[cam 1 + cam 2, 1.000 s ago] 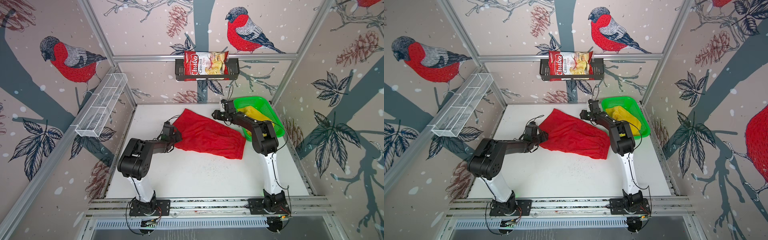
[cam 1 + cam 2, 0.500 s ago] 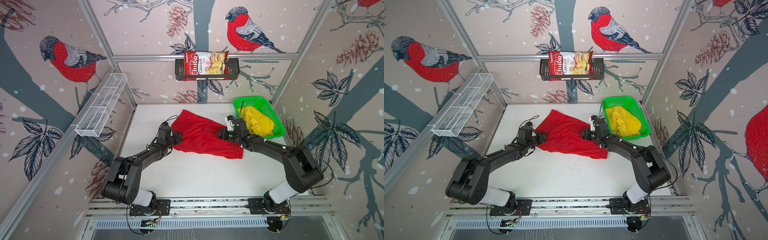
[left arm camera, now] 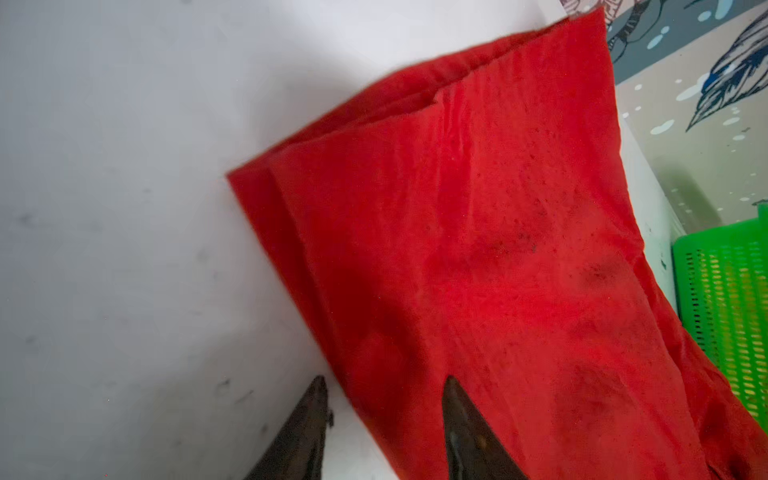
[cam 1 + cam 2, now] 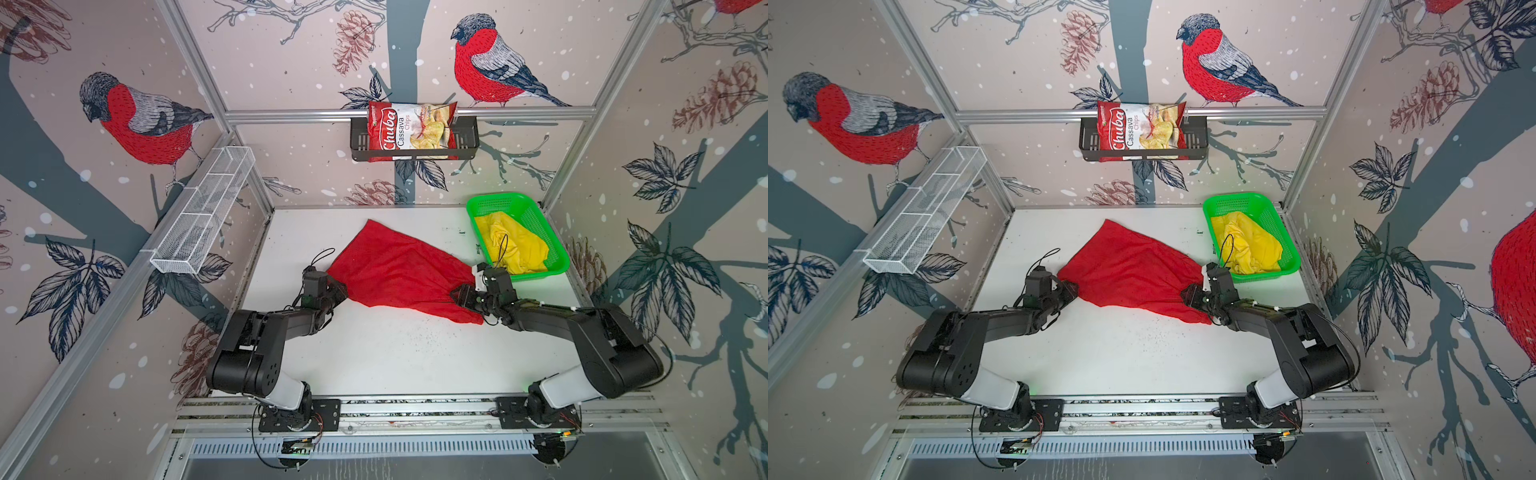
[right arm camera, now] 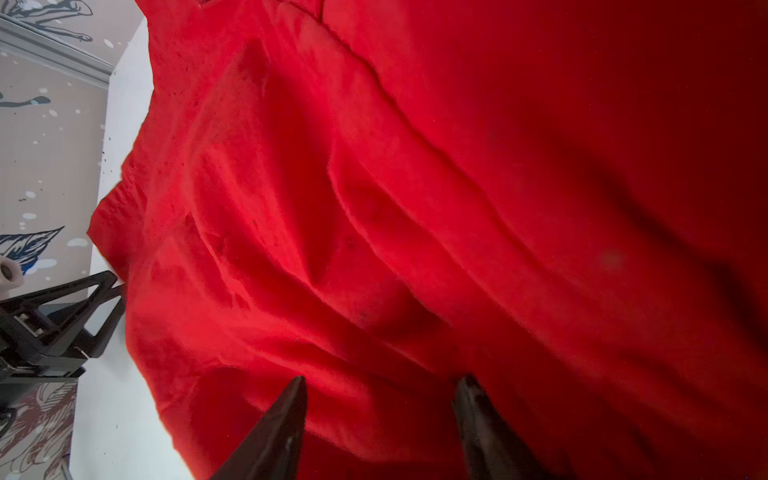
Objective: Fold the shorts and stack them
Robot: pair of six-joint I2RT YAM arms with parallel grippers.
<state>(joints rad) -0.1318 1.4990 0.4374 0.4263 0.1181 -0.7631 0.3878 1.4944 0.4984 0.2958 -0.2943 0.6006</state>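
Left hand (image 3: 385,380) had its fingers apart, one tip on the bare desk (image 3: 124,208) and the other over the red shorts (image 3: 478,249), so the cloth's edge sat between them with nothing clamped. Right hand (image 5: 384,378) was spread open too, tips right over rumpled red cloth at the opposite end. The red shorts lay spread mid-desk between both arms. The yellow shorts (image 4: 515,245) were bunched up in the green mesh basket (image 4: 498,199) at the far right corner.
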